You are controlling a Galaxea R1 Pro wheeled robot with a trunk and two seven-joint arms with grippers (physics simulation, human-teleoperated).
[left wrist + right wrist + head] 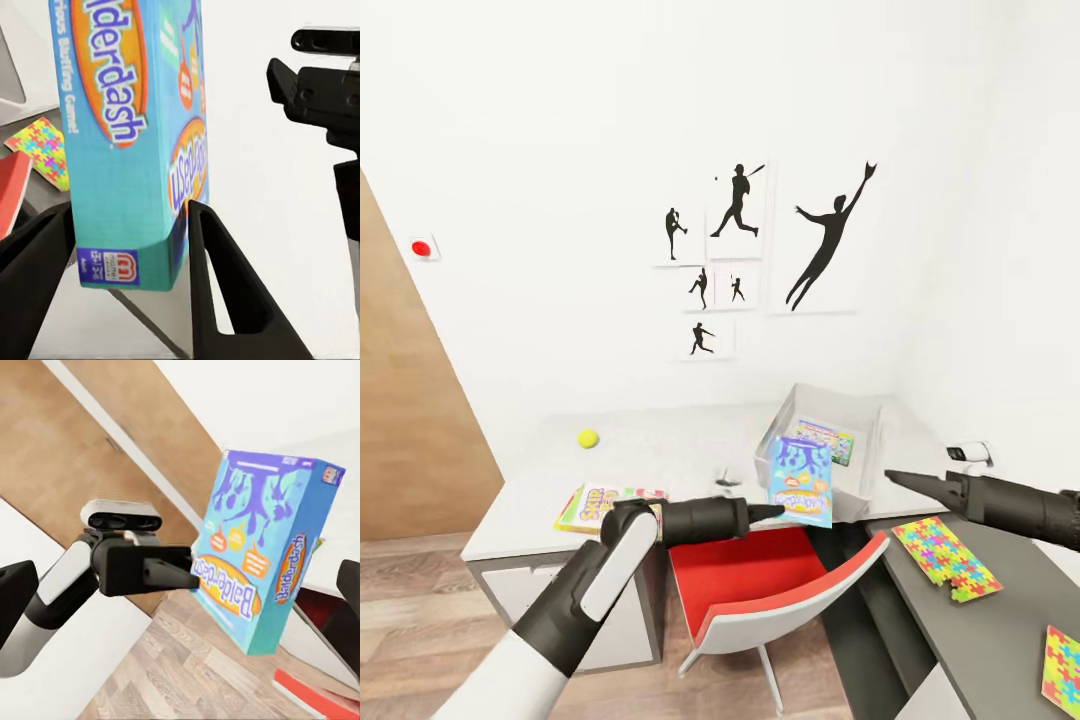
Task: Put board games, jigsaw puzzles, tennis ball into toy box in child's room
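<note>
My left gripper [774, 513] is shut on a blue Balderdash board game [801, 482], held upright in the air just in front of the translucent toy box [863, 476]; its fingers [217, 292] clamp the box's lower end [127, 150]. Another board game [825, 440] lies inside the toy box. On the white table [660, 455] sit a yellow tennis ball [589, 438] and a third board game [605, 505]. Two jigsaw puzzles [945, 556] [1062, 670] lie on the grey desk at the right. My right gripper [890, 478] hovers open, right of the toy box, pointing at the held game [259, 555].
A red chair [780, 585] stands between the white table and the grey desk [990, 630], below the held game. A wooden door panel [410, 430] is at the left. Framed silhouette pictures [760, 250] hang on the wall behind the table.
</note>
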